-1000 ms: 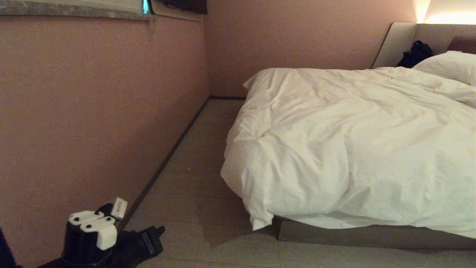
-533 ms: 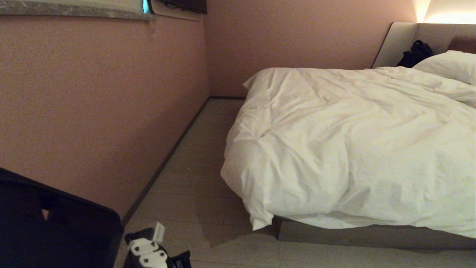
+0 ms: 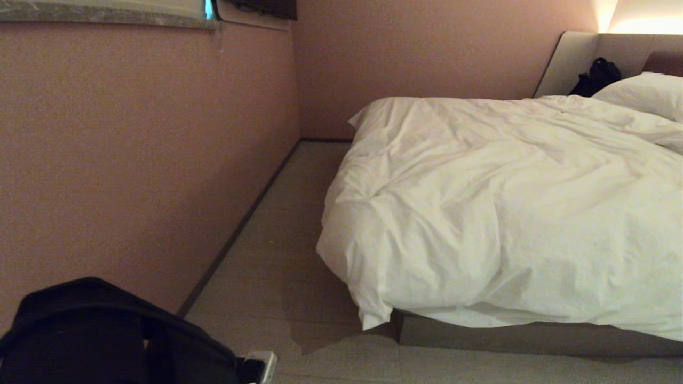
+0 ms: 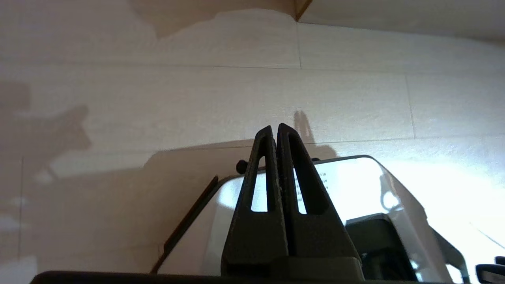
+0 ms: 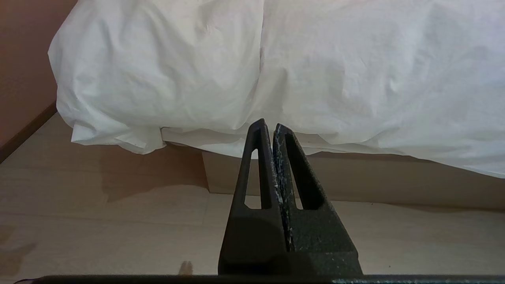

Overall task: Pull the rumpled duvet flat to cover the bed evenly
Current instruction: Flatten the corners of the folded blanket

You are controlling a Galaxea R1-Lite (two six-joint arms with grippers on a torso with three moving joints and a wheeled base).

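Note:
The white puffy duvet (image 3: 496, 208) lies wrinkled over the bed, its near corner (image 3: 373, 319) drooping past the grey-beige base (image 3: 533, 338). In the right wrist view the duvet (image 5: 276, 67) hangs over the base (image 5: 355, 181), and my right gripper (image 5: 268, 127) is shut and empty, low above the floor, short of the bed. My left arm (image 3: 106, 336) shows as a dark bulk at the head view's lower left. The left gripper (image 4: 274, 128) is shut with nothing in it, pointing at the pale floor above my own white base (image 4: 355, 181).
A pink wall (image 3: 144, 160) runs along the left, with a floor strip (image 3: 288, 229) between it and the bed. A pillow (image 3: 645, 93) and a black item (image 3: 597, 74) lie by the headboard (image 3: 571, 61).
My left arm has swung down and inward: its white-capped wrist slid toward the bottom edge and nearly left the head view, and a dark arm segment now fills the lower left corner. The duvet has not moved.

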